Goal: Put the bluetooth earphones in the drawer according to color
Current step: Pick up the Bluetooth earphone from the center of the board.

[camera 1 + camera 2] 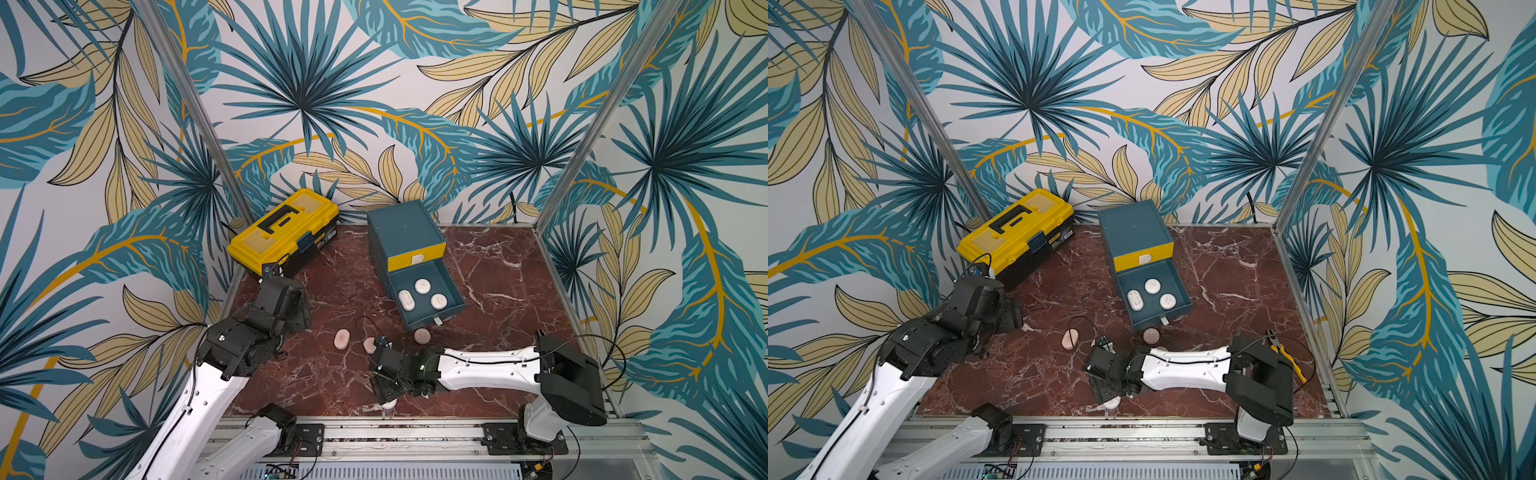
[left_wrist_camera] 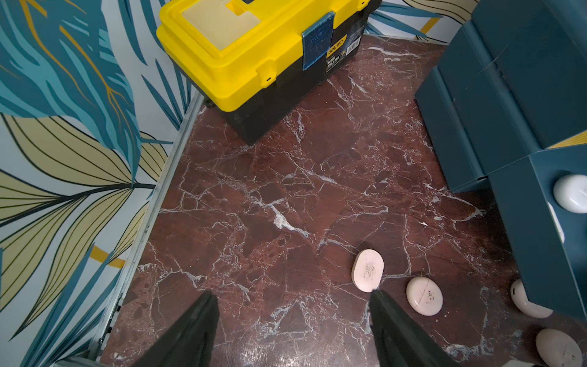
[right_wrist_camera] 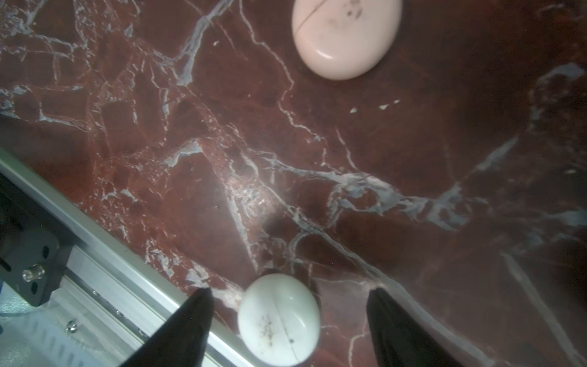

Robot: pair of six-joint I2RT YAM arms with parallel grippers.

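The teal drawer chest (image 1: 405,232) stands at the back. Its yellow top drawer is shut and its middle drawer (image 1: 455,305) is pulled out, holding three white earphone cases (image 1: 422,286). Pink cases (image 1: 341,338) (image 1: 422,336) lie on the marble in front of it. My right gripper (image 3: 289,295) is open low over the front edge, and a white case (image 3: 279,319) lies between its fingers, touching neither. Beyond it rests a pink case (image 3: 346,38). My left gripper (image 2: 292,294) is open and empty, high above the table.
A yellow toolbox (image 1: 286,230) with a black handle sits at the back left against the wall. Yellow-handled pliers (image 1: 1287,353) lie near the right wall behind my right arm. An aluminium rail (image 1: 415,428) runs along the table's front edge.
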